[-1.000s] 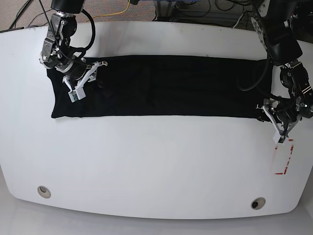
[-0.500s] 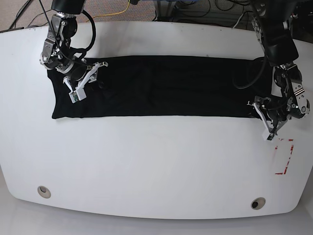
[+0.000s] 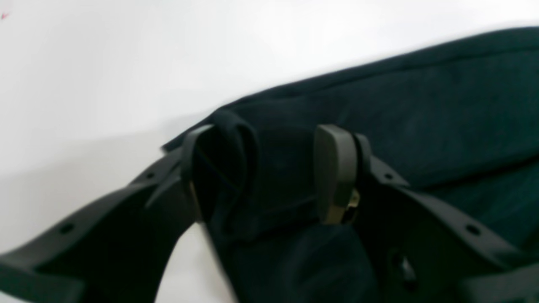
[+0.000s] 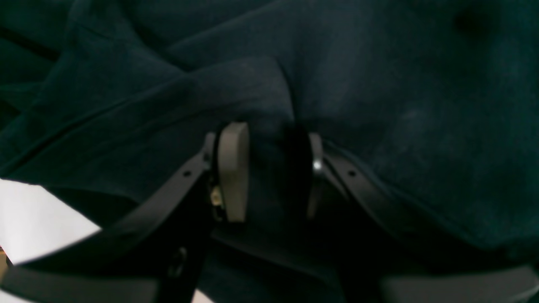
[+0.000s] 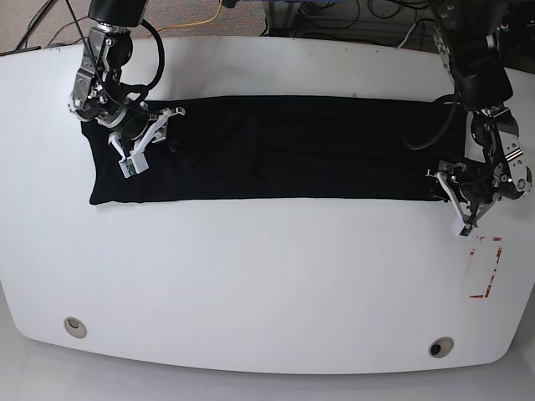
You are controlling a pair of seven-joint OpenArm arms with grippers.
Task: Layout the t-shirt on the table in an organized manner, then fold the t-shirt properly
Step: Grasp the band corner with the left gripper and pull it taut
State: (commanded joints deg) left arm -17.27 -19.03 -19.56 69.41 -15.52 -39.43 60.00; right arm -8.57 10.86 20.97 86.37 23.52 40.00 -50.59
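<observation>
The t-shirt lies as a long black band across the far half of the table, its long axis running from one pincer to the other.

Left pincer: set at the end of the band on the base view's right. Jaws stand moderately apart, with a rolled hem edge of the cloth lying against one pad and more fabric between the two. They are not yet pressed together on it. The bulk of the shirt stretches away beyond the fingertips; bare tabletop lies to the outer side.

Right pincer: at the opposite end, over the cloth. Jaws are narrower, with a raised ridge of fabric between the pads; whether the pads pinch it firmly, I cannot tell.

Each arm is nearest its own end, so, in my judgement, any coming fold turns on carrying one end along the long axis toward the other.

Material: soft, matte, faintly napped knit, creased near the right pincer. The tabletop is glossy, hard and white.
</observation>
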